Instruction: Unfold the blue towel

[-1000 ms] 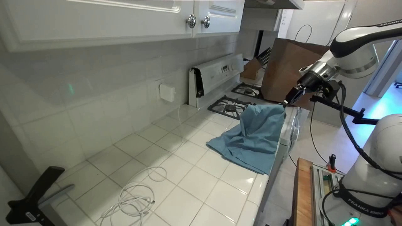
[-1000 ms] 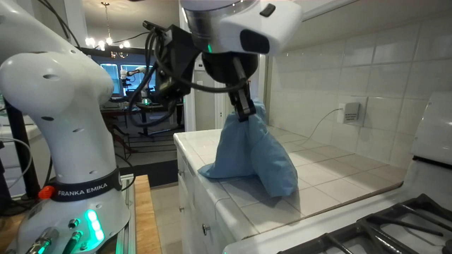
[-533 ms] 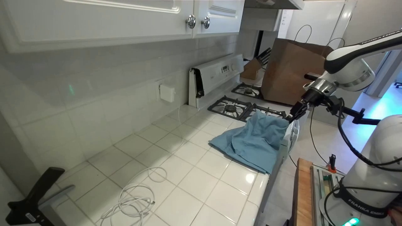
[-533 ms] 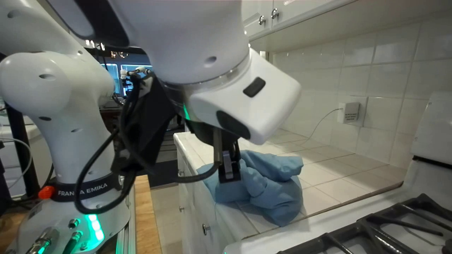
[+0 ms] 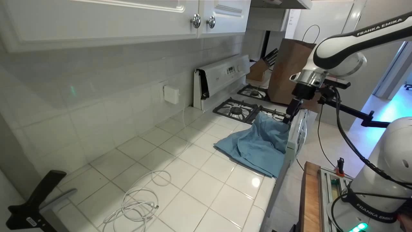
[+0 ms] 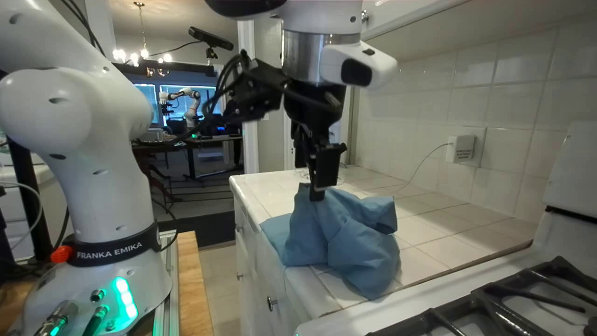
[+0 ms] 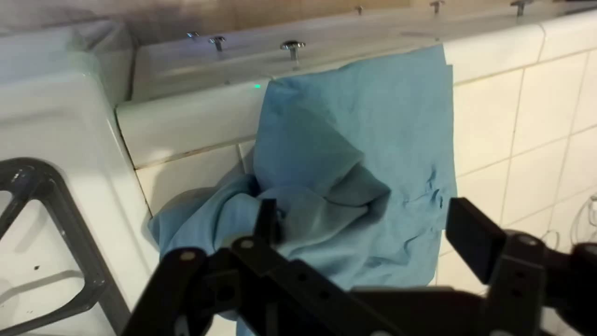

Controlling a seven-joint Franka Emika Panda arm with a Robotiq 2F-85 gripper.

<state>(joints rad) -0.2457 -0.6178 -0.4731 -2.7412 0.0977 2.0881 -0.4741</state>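
Rumpled blue towel [image 7: 401,107] beneath the end effector [image 7: 366,224]
Jaws stand wide apart; the tabletop [image 7: 541,154] bears the blue towel, bunched near one jaw, flatter toward the other.

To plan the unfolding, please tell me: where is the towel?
In the wrist view, the towel lies partly rumpled around the middle, along the front edge of the counter, right of the stove and by the open gripper.

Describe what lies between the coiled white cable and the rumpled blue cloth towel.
In an exterior view, only bare, square white tiles separate cable and towel.
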